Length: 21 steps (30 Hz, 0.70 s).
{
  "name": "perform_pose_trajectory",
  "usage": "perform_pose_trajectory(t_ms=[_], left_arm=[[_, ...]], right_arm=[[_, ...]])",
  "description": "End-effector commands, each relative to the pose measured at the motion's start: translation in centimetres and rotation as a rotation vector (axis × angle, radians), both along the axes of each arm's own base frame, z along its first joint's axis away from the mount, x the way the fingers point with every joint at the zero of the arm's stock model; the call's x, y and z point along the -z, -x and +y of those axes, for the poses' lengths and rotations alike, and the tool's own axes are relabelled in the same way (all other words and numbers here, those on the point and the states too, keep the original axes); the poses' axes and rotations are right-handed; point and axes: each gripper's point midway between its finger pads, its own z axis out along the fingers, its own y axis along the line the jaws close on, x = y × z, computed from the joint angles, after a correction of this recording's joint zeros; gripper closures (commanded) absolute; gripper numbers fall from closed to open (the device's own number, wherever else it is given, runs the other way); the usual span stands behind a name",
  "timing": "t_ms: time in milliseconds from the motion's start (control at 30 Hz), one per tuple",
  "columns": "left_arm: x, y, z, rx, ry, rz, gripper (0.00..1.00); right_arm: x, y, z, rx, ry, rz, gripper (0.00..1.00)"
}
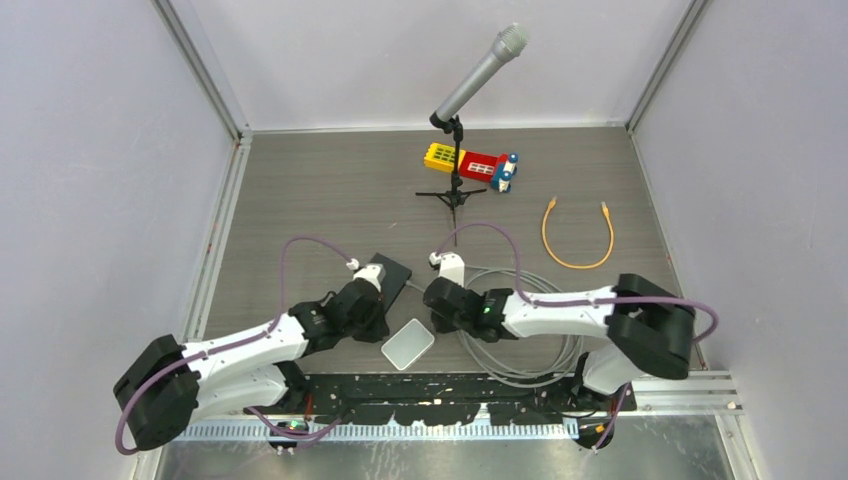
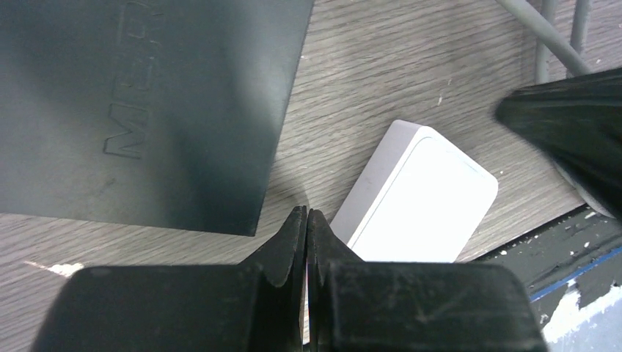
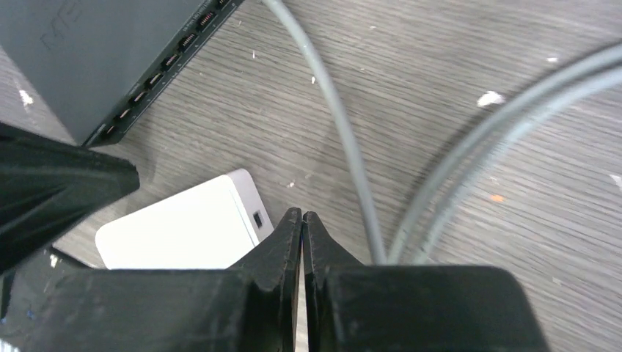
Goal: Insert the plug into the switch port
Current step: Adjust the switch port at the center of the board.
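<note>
Left wrist camera: the left gripper [image 2: 306, 213] hangs with its jaws pressed together and nothing between them, tips over the wood-grain table [image 2: 381, 66] by the corner of the black network switch [image 2: 147, 110] and just beside a white box [image 2: 422, 205]. Only the switch's embossed lid shows here.

Right wrist camera: the right gripper [image 3: 302, 215] is likewise closed and empty, just beside the white box. This angle alone shows the switch's row of ports [image 3: 169, 55] and a grey cable [image 3: 345, 125] running up to it; its plug is out of frame.

Overhead camera: the switch lies under the left gripper, with the grey cable coiled beneath the right arm. An orange patch cable [image 1: 546, 232], plugs on both ends, lies well apart at far right, near toy blocks [image 1: 478, 163] and a microphone [image 1: 480, 70].
</note>
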Motion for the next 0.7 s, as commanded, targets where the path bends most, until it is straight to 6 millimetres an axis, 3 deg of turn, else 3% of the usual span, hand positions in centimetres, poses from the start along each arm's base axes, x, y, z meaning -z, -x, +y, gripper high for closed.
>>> perform_pose_trajectory(t_ms=[0,133,333,500,667], left_arm=[[-0.7,-0.5,0.8,-0.036,-0.033,-0.030,1.00],[-0.8,-0.4,1.2,-0.042,-0.047,-0.028,1.00],[-0.6,-0.1,1.5,-0.058,-0.053,-0.006,1.00],[-0.4,0.4,1.1,-0.061,-0.036,0.025,1.00],[0.1,1.1,0.7,-0.060,-0.030,0.033,1.00]], right_arm=[[-3.8,0.0,-2.6,-0.004,0.012,-0.077,0.90],[-4.0,2.3,-3.7,-0.017,0.009,-0.074,0.90],[-2.5,6.2,-2.8,0.004,-0.024,-0.078,0.90],[-0.4,7.0,-1.4,0.037,-0.063,-0.045,0.90],[0.3,7.0,0.7,0.002,-0.078,-0.042,0.89]])
